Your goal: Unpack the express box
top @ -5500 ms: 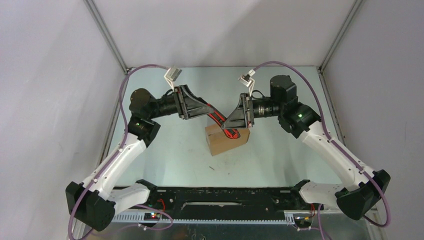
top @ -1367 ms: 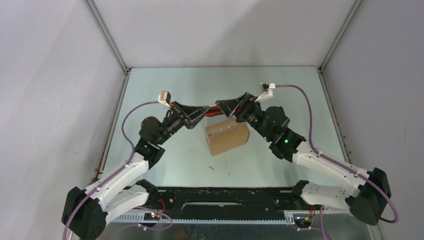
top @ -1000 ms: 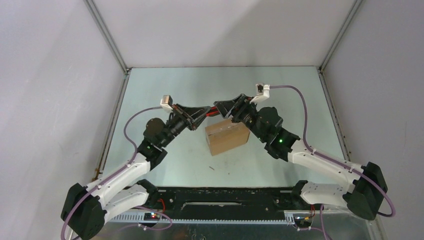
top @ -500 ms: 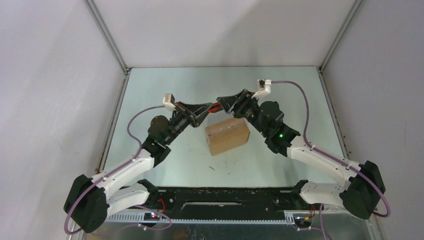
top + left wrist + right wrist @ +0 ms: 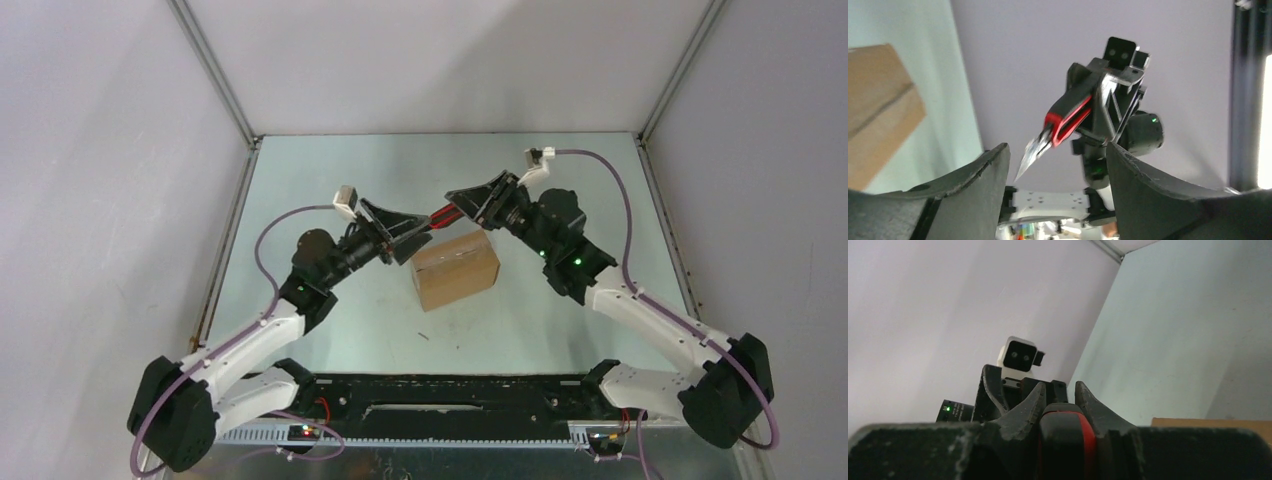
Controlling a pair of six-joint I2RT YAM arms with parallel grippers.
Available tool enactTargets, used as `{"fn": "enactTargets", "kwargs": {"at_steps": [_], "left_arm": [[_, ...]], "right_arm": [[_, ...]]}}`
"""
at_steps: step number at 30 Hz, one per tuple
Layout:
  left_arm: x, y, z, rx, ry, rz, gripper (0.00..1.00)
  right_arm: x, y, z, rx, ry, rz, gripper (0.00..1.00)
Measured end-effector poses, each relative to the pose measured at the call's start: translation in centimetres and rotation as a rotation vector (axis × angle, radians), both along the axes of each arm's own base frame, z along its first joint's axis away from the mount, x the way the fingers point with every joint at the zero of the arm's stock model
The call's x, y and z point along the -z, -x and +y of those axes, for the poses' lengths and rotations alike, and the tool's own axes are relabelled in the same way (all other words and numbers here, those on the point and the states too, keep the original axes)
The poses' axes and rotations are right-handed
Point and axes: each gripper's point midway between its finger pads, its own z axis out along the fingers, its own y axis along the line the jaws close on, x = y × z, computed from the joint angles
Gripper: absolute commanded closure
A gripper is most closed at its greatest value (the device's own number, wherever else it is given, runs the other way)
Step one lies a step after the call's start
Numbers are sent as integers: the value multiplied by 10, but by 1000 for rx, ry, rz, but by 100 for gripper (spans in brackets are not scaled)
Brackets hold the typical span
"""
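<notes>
Right gripper (image 5: 1059, 392) is clamped narrow on the black-and-red handle of the knife (image 5: 1066, 117). The left gripper (image 5: 1056, 150) stands wide and holds nothing, and the blade tip points into the gap between its fingers; how near it is I cannot tell. In the top view the express box (image 5: 455, 270) sits shut near the middle of the table (image 5: 330, 170), with the knife in the air at its 12 o'clock, the right gripper at about 1 o'clock and the left at 10 o'clock. The step in hand looks like readying the knife to cut the box open. To do it well, the left arm should first draw off towards 9 o'clock, clear of the blade. The right arm should then tip the blade down and run it shallow along the seam (image 5: 883, 107), so nothing inside is nicked.
</notes>
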Motion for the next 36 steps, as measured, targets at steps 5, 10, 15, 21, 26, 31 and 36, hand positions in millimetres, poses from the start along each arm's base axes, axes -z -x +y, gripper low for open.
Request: {"fn": "enactTargets", "kwargs": {"at_steps": [5,10,15,21,26,31,36], "left_arm": [[25,-4,31,-58,-174,-51,25],[68,-22,65,-159,-461,23,38],[90,-78,71,-183,-674,121,50],[158,-108,64,-107,-845,274,60],[198,-96,56,-21,-929,348,66],[203,-81,40,43,-956,330,69],[206,-52,24,100,-960,294,69]], "right_arm": [[-3,-6,-40,81,44,9,100],[12,7,-76,183,181,46,100],[59,39,-90,199,385,161,100],[113,74,-110,196,569,284,100],[166,71,-120,216,691,381,100],[200,47,-125,251,777,444,100],[214,23,-130,275,826,444,100]]}}
